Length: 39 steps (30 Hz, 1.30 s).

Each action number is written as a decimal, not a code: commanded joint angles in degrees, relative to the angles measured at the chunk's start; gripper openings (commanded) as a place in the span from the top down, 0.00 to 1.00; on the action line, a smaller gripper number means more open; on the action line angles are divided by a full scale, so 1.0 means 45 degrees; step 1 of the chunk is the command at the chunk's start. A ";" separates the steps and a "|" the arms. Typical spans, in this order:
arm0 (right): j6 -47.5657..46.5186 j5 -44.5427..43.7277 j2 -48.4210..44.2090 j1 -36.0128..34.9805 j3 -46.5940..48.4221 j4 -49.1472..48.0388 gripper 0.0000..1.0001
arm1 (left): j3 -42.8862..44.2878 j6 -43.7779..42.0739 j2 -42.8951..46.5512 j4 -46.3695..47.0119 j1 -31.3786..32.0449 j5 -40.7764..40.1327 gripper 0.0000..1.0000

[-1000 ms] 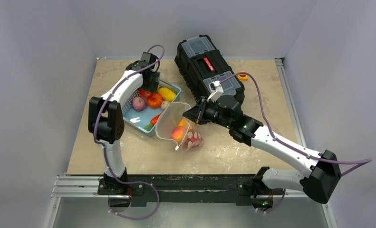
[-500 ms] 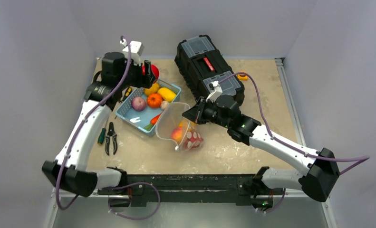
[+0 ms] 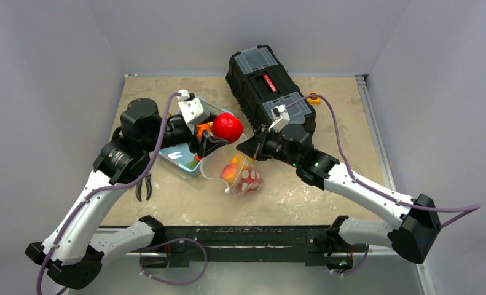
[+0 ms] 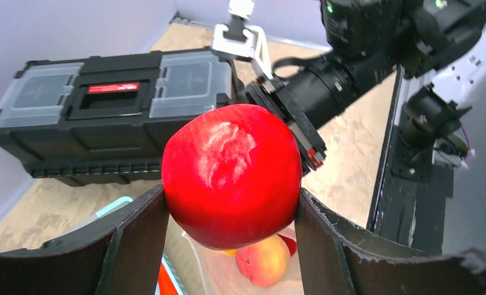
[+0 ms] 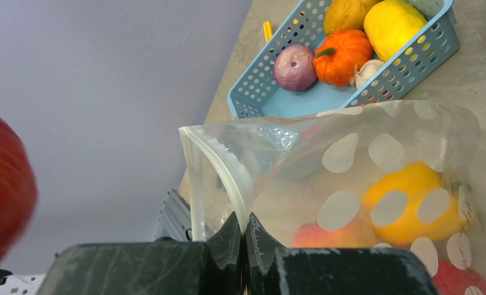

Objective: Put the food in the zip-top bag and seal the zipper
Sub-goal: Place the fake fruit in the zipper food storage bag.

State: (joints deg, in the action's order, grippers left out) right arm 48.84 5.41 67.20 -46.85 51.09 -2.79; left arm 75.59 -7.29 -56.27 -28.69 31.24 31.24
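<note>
No lettering can be read; the red label (image 4: 112,88) on the black plastic toolbox (image 4: 56,132) lid is blurred.

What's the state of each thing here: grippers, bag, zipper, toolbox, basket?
left gripper, shut on the red apple, above the bag mouth
right gripper, shut on the bag rim, holding it open
bag, open, part filled
zipper, unsealed
toolbox, lid closed
basket, part filled
</note>
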 commanded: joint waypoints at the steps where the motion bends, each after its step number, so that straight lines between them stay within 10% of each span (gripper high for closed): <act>1: 0.0104 -0.0258 -0.0515 -0.0019 0.0169 -0.0887 1.00 | -0.0110 -0.2136 -0.0042 -0.1220 0.0709 -0.0127 0.66; 15: 0.0005 -0.0959 -0.1107 -0.0009 0.0264 -0.0784 1.00 | -0.1828 -0.4611 0.0082 -0.1034 0.0862 -0.0293 0.72; 30: -0.0168 -0.0754 -0.1371 -0.0012 0.0048 -0.0813 1.00 | -0.1878 -0.4424 -0.0751 -0.0716 0.0860 -0.1686 0.10; 39: -0.0143 -0.0532 -0.1169 -0.0002 0.0082 -0.0902 1.00 | -0.1811 -0.3590 0.0039 -0.0140 0.0853 -0.2516 0.04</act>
State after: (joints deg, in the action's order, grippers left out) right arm 48.73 2.50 62.59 -46.85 51.03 -3.18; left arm 66.67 -25.87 -59.18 -33.69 34.92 21.61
